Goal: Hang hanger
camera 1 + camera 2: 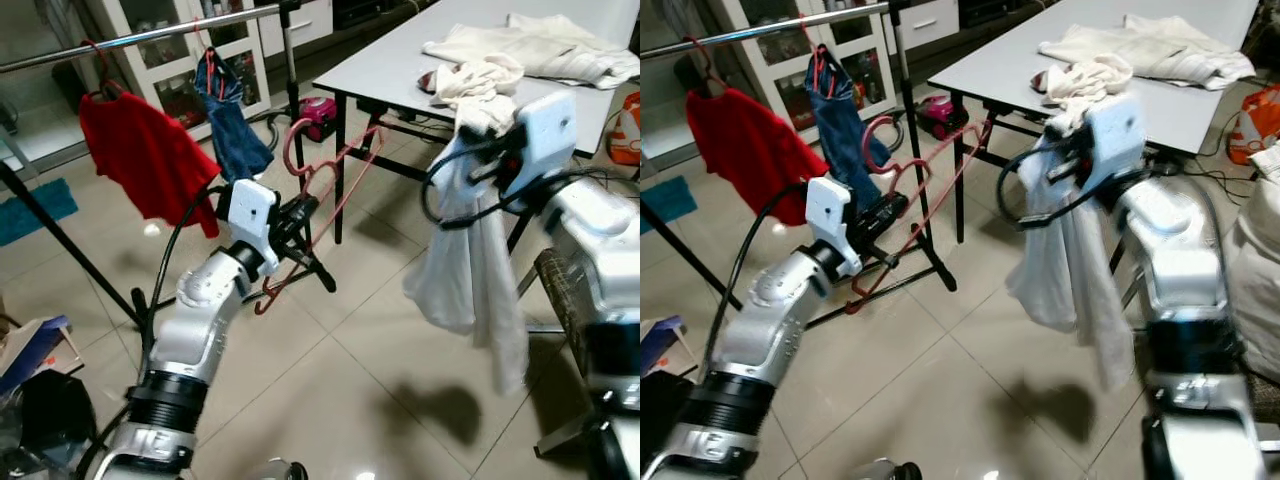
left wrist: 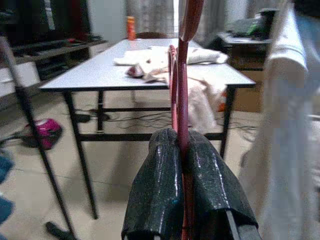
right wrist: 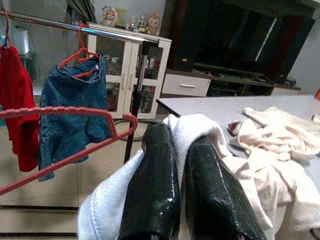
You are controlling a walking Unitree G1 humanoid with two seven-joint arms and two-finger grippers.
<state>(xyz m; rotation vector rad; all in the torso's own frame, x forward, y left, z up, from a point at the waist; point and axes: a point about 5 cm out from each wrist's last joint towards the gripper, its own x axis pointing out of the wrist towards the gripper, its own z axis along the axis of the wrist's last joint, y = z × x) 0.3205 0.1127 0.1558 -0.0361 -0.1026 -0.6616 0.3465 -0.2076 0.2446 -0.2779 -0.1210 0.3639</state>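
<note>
Hanger (image 1: 322, 190): pink-red, thin moulded frame, hook uppermost, held in the air between both arms. Clamped between fingers (image 2: 155, 190) of left gripper (image 1: 300, 235), jaws closed flat on the upper shoulder near the hook, frame edge-on in left wrist view. Judged light and stiff, somewhat springy; smooth plastic, likely to pivot or slip in a two-finger pinch. Best held on the frame, as now, leaving hook free for the rail.

Right gripper (image 1: 1065, 150): fingers (image 3: 152, 175) pinched on a white garment (image 1: 470, 270), soft and limp, hanging in long folds below the wrist. Judged prone to sliding off a smooth shoulder unless spread evenly.

Beyond: clothes rail (image 1: 150, 35) at upper left, well apart from the hook, carrying a red shirt (image 1: 145, 160) and blue jeans (image 1: 228, 120) on their own hangers. Grey table (image 1: 400, 55) behind, more pale laundry (image 1: 530, 45) heaped on it. Pink vacuum cleaner (image 1: 320, 112) on tiled floor (image 1: 350, 360) near table leg.
</note>
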